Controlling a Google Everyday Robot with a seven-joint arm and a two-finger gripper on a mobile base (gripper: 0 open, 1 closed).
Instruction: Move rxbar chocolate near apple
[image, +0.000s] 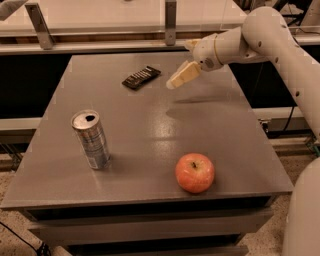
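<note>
The rxbar chocolate (141, 77) is a flat black wrapper with white text, lying at the back of the grey table (150, 135). The apple (194, 172) is red-orange and stands near the table's front right. My gripper (172, 84) hangs above the table just right of the bar, a little apart from it, with its cream fingers pointing down and left. It holds nothing.
A silver drink can (91, 139) stands upright at the front left of the table. A rail with metal posts (170, 22) runs behind the table. The white arm (280, 45) reaches in from the right.
</note>
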